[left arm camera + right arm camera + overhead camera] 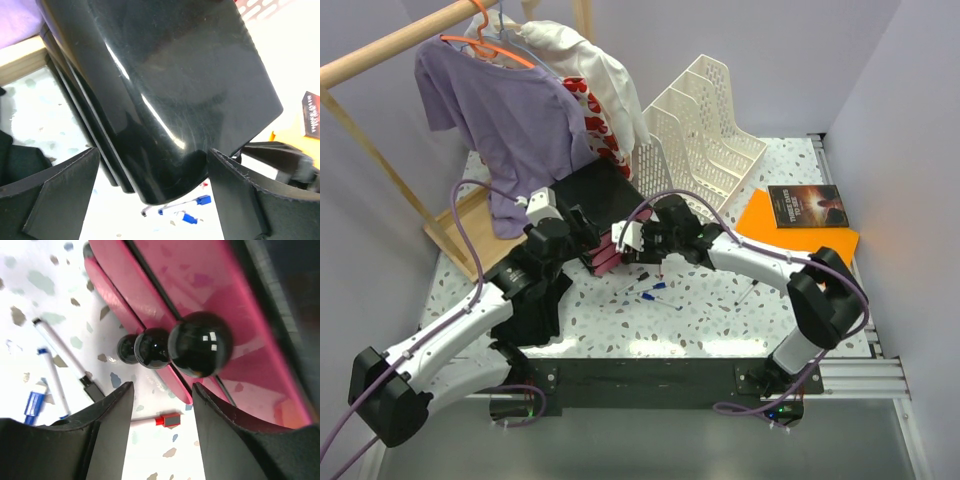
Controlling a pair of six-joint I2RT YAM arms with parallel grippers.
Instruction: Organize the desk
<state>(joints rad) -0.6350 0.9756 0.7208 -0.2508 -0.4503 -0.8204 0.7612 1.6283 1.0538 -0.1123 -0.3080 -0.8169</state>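
The desk [720, 315], a white terrazzo slab with dark flecks, filled the floor of a pale-walled booth. Walls stood close on its left, rear and right edges, and a black frame ran along its near edge. The widest bare stretch lay in front, between the two arms. A narrower strip ran along the right side, near the wall.

A wooden clothes rack [390, 45] leaned over the far left corner, its flat base [460, 225] resting on the desk. A soft purple shirt [510, 120] hung from it and draped down to the left arm's wrist. Behind it hung a white garment [590, 60]. A white perforated file organizer [705, 130] with upright dividers stood at the rear centre.

Just in front of the organizer sat a glossy black drawer box [175, 75] with rounded corners and flat pink drawer fronts [210, 285]. An orange folder [760, 220] lay flat near the right edge with a dark book [805, 205] on top.

The left gripper [152, 152] straddled a lower corner of the box with its jaws spread wide. I could not tell whether its matte black fingers [60, 195] pressed the sides. The right gripper [162, 385] stood released and empty, its tips just short of three shiny round black knobs [200, 344].

Slim white markers [60, 352] with blue and red caps lay loose on the bare terrazzo nearby.
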